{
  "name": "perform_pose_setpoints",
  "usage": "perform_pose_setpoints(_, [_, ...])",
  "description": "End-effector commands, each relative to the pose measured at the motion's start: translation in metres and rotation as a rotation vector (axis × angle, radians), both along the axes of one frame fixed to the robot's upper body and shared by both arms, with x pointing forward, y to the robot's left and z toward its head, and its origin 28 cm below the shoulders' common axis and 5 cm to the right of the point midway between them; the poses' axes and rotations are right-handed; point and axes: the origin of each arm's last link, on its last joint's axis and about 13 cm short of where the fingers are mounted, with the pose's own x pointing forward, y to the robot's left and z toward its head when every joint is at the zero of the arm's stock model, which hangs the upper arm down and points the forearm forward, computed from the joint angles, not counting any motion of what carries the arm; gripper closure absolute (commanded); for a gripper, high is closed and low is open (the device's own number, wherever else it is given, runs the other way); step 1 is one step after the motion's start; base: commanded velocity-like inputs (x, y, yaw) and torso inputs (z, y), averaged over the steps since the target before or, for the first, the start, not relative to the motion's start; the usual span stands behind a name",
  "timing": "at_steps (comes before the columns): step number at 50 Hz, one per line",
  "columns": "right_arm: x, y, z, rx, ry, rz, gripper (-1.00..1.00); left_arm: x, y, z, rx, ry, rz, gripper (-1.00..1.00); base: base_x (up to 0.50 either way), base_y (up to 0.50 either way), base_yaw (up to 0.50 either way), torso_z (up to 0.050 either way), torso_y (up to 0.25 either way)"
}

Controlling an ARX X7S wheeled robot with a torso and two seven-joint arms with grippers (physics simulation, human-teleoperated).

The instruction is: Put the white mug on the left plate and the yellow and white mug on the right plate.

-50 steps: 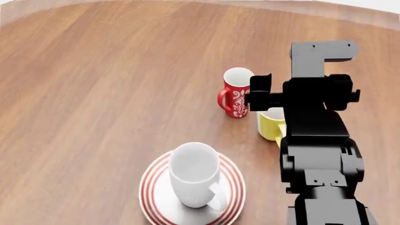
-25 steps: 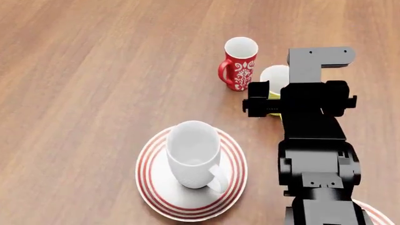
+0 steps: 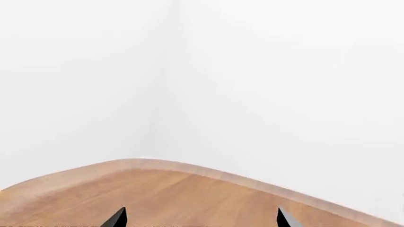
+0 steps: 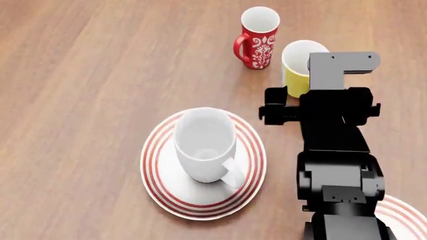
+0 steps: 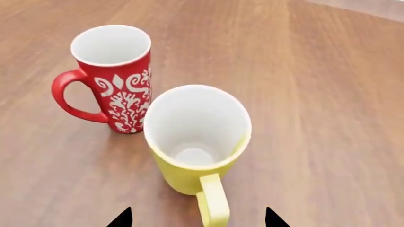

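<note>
Left gripper [image 3: 199, 222]: only two black fingertips show at the edge of the left wrist view, spread well apart, nothing between them. That camera looks over the curved edge of the brown wooden table [image 3: 189, 196] toward a plain white wall [image 3: 265, 94]. The left arm does not show in the head view.

Round white plate with thin red rings, the left plate [image 4: 157, 175]: lies flat on the table, near the middle of the head view. The large all-white tapered mug [image 4: 205, 145] stands upright on it, roughly centred, handle pointing toward the robot and slightly right.

Tall red mug with white pattern [image 4: 257, 36]: upright on the table, farther out, handle to the left. Just beside it on the right stands the small yellow mug with white inside [image 4: 298, 65], upright on bare table, not touching the red one. In the right wrist view its yellow handle [image 5: 213, 201] points toward the camera.

Right gripper [image 5: 196, 218]: two black fingertips wide apart, straddling the handle side of the yellow mug, holding nothing; whether they touch it I can't tell. Black right arm [image 4: 337, 165] partly hides the mug in the head view.

Second red-ringed plate, the right plate [image 4: 400, 215]: only a sliver at the lower right corner, beside the arm.
</note>
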Motion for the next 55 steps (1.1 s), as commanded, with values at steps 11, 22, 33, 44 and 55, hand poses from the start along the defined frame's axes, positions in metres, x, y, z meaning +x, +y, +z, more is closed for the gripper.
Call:
perform_pose_setpoints(11, [0.0033, -0.0038, 0.0075, 0.002, -0.119, -0.027, -1.0, -0.0015, 0.001, 0.0007, -0.022, -0.006, 0.001, -1.0, 0.0, 0.0, 0.0, 0.0, 0.0])
perform_pose_setpoints(22, [0.0025, -0.0045, 0.0049, 0.013, -0.112, -0.037, -1.0, -0.0024, -0.0002, 0.0011, -0.004, -0.01, 0.004, -1.0, 0.0, 0.0, 0.0, 0.0, -0.125])
perform_pose_setpoints(33, [0.0023, -0.0065, 0.0051, 0.025, -0.11, -0.048, -1.0, -0.0027, 0.0009, 0.0025, -0.014, -0.014, 0.012, -1.0, 0.0, 0.0, 0.0, 0.0, -0.012])
perform_pose_setpoints(44, [0.0019, -0.0051, 0.0028, 0.025, -0.106, -0.039, -1.0, -0.0034, 0.0018, 0.0029, -0.022, -0.02, 0.008, -1.0, 0.0, 0.0, 0.0, 0.0, -0.114])
perform_pose_setpoints(55, [0.0027, -0.0058, 0.0059, 0.022, -0.121, -0.037, -1.0, -0.0031, 0.0014, 0.0027, -0.029, -0.02, 0.001, -1.0, 0.0, 0.0, 0.0, 0.0, 0.0])
